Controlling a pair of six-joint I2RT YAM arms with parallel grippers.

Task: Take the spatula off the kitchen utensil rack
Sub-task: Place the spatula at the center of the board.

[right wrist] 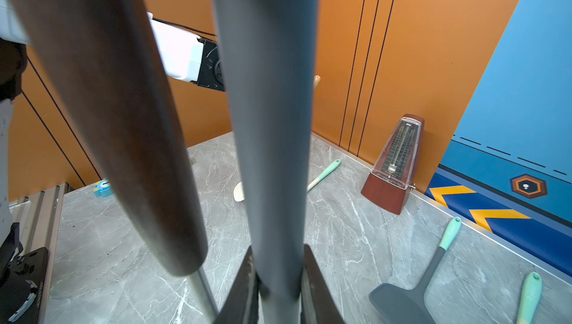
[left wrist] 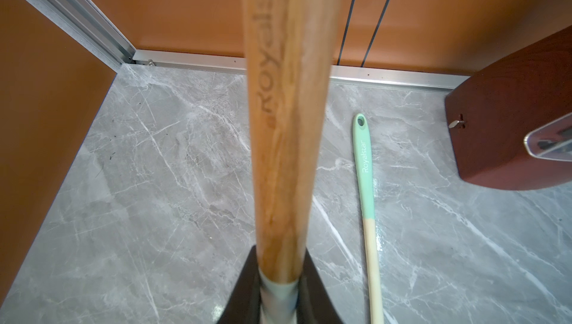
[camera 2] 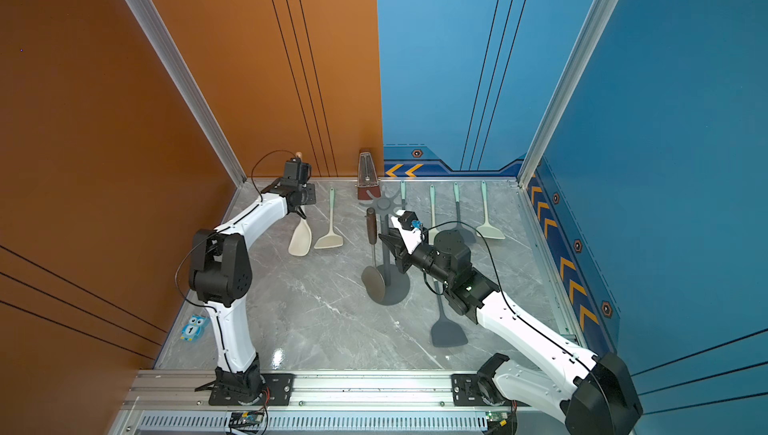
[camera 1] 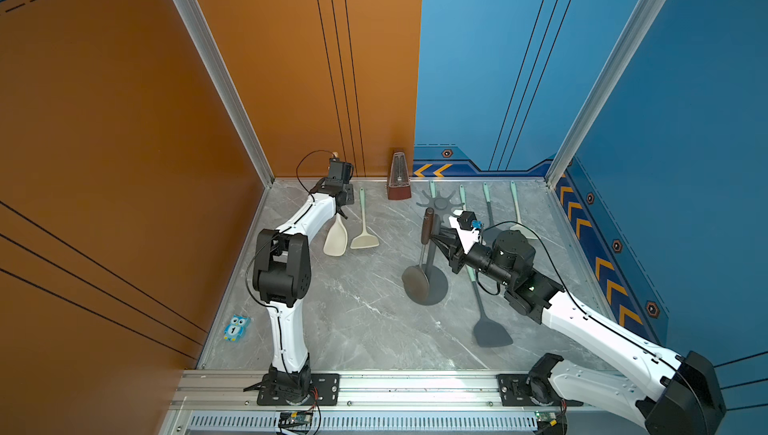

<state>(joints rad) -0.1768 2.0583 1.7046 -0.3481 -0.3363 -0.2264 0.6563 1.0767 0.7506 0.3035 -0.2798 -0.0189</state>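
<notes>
The grey marble table [camera 1: 365, 325] fills the floor of the booth, with orange walls on one side and blue on the other. Both white arms reach in from the front rail. The right arm leans toward the middle, and the right gripper [right wrist: 277, 254] is clamped on the slim pole of the kitchen utensil rack [camera 1: 439, 287], partway up. The rack stands upright on its round base, its star crown at the top. A dark-handled metal utensil [camera 1: 428, 225] hangs close beside the pole, its round head down over the base. The left arm stretches to the far left corner. The left gripper [left wrist: 280, 254] is closed tight on the spatula [camera 1: 335, 239], gripping where the wooden handle meets the pale collar. So the spatula is off the rack and well apart from it. It is tilted, handle end high and cream head low; I cannot tell whether the head touches the table. Just beside it lies a cream turner [camera 1: 365, 241]. A dark grey turner [camera 1: 492, 335] lies flat under the right arm, and more mint-handled utensils [camera 1: 517, 204] lie along the back right. A brown metronome [camera 1: 399, 181] stands against the back wall, and a small blue owl tag [camera 1: 237, 328] lies near the front left edge.
</notes>
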